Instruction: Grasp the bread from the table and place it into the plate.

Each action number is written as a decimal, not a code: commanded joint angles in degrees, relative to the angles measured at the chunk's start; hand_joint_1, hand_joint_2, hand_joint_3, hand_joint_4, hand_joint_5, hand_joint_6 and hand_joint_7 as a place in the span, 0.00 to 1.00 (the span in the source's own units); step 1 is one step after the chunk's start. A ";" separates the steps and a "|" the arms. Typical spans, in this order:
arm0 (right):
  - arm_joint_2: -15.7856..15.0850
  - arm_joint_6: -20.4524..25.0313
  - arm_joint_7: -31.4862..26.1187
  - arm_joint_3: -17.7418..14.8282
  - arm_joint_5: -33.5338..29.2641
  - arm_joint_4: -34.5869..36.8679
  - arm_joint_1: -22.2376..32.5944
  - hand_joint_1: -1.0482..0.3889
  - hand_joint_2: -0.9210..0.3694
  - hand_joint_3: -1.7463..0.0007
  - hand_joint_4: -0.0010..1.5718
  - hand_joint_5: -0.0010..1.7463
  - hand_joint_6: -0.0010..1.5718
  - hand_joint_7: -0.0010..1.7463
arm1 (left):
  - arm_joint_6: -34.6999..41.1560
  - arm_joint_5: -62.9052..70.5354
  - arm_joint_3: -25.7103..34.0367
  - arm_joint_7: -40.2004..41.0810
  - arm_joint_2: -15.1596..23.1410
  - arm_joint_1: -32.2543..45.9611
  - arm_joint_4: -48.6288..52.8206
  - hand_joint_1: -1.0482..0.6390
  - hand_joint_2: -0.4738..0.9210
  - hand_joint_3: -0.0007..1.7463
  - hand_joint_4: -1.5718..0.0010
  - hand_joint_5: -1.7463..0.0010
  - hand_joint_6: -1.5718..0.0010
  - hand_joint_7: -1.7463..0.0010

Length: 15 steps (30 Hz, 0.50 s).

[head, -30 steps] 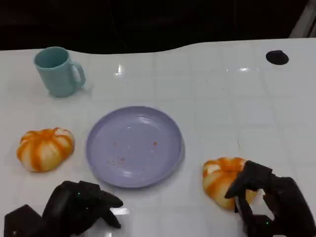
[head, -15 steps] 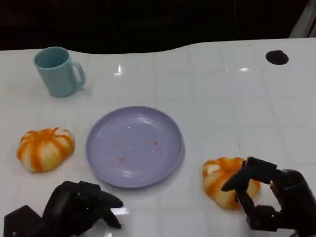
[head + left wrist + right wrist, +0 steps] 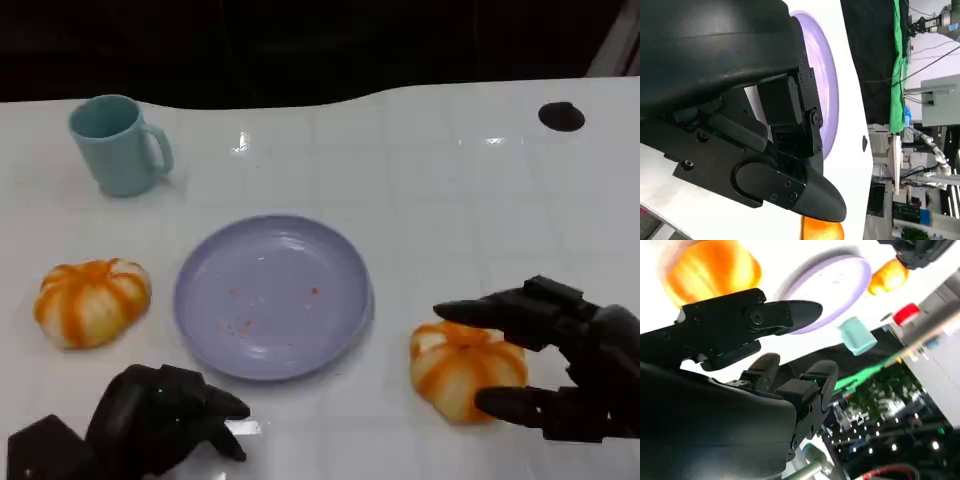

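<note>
Standing at the table's (image 3: 430, 180) far left, a teal mug (image 3: 118, 144) sits well apart from everything else, and a small black disc (image 3: 561, 116) lies at the far right edge. A lavender plate (image 3: 273, 296), flecked with crumbs, rests in the middle with nothing between it and either bread. One orange-striped bread (image 3: 91, 301) lies just left of the plate; the other bread (image 3: 467, 367) lies near the plate's right side, round and pumpkin-shaped with no clear long axis, its ribbed top facing up. The right hand (image 3: 555, 362) has opened since half a second ago: its fingers, then curled down over the bun's right side, now spread wide, one reaching above it and one below, holding nothing. The left hand (image 3: 160, 415) stays curled low near the front edge, holding nothing.
</note>
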 commanded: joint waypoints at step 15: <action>-9.40 16.19 6.45 8.08 -18.60 -9.90 -4.12 0.27 0.00 0.96 0.01 0.11 0.12 0.01 | 0.62 -0.15 0.16 0.60 0.44 1.08 -1.39 0.00 1.00 0.00 0.11 0.52 0.00 0.88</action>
